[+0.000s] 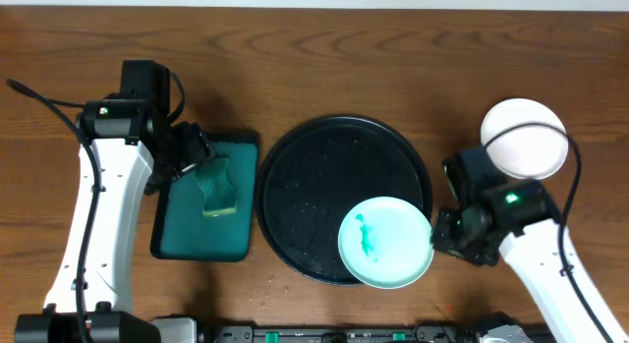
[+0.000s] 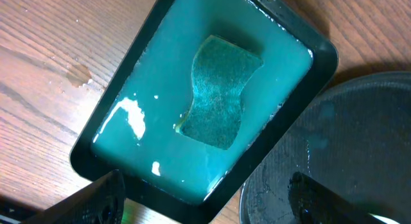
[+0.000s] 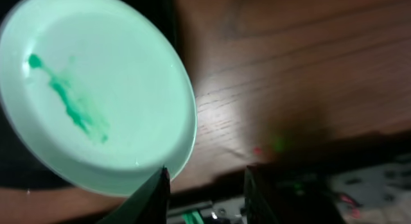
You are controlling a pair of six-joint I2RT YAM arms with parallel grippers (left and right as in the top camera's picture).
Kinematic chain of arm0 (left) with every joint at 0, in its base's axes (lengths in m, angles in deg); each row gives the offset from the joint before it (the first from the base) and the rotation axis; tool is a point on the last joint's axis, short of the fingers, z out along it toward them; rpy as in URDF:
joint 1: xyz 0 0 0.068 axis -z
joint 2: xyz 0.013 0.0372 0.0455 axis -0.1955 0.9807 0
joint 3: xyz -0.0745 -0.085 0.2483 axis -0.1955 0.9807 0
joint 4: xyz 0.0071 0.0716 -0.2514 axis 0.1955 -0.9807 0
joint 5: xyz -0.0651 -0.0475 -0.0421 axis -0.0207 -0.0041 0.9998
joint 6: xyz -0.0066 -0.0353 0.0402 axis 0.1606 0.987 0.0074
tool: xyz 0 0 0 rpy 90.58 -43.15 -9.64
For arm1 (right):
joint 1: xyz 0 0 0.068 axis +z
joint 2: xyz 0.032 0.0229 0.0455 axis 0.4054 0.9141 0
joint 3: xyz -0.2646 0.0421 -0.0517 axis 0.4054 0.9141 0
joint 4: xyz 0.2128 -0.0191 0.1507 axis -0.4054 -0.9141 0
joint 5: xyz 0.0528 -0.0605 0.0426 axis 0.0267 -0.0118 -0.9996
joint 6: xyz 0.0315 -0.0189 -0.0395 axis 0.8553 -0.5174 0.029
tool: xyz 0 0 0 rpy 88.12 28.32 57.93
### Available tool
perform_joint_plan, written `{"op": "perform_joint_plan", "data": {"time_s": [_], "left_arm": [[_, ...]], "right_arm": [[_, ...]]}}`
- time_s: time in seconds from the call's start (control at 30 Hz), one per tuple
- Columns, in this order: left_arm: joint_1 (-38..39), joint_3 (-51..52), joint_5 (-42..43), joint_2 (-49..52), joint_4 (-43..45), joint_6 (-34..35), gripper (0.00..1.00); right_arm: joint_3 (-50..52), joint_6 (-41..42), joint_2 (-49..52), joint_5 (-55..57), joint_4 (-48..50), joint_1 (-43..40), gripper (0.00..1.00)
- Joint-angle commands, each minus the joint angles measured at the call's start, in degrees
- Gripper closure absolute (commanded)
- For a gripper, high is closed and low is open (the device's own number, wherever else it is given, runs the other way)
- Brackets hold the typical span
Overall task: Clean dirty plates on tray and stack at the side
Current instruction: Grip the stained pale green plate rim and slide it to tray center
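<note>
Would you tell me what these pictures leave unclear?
Right wrist: whether the right gripper touches the mint plate at its rim; blurred there.
Overhead: the white plate, lower edge hidden by the right arm; anything stacked beneath it cannot be told.
Left wrist: most of the black tray, cut off by the frame.

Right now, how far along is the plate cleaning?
Looks done: a white plate sits on the table beside the black tray, with no smear visible. In hand: a mint-green plate, smeared green, lies over the tray's rim with the right gripper open at its edge. The left gripper hangs open over the sponge. Left: wiping that plate and stacking it. No third plate shows.
</note>
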State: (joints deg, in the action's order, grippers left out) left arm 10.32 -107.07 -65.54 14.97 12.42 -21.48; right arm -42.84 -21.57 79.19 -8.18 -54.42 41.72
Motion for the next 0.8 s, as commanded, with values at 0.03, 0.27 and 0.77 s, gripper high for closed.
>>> {"op": "perform_joint_plan", "data": {"time_s": [0.03, 0.27, 0.77], "left_arm": [[0.1, 0.5, -0.3, 0.3, -0.2, -1.0, 0.18], [0.1, 0.5, -0.3, 0.3, -0.2, -1.0, 0.18], [0.1, 0.5, -0.3, 0.3, -0.1, -1.0, 0.19]], "right_arm": [[11.0, 4.7, -0.3, -7.3, 10.0, 1.0, 0.65], [19.3, 9.5, -0.1, -7.7, 23.2, 1.0, 0.66], [19.4, -0.5, 2.8, -8.7, 33.9, 1.1, 0.99]]}}
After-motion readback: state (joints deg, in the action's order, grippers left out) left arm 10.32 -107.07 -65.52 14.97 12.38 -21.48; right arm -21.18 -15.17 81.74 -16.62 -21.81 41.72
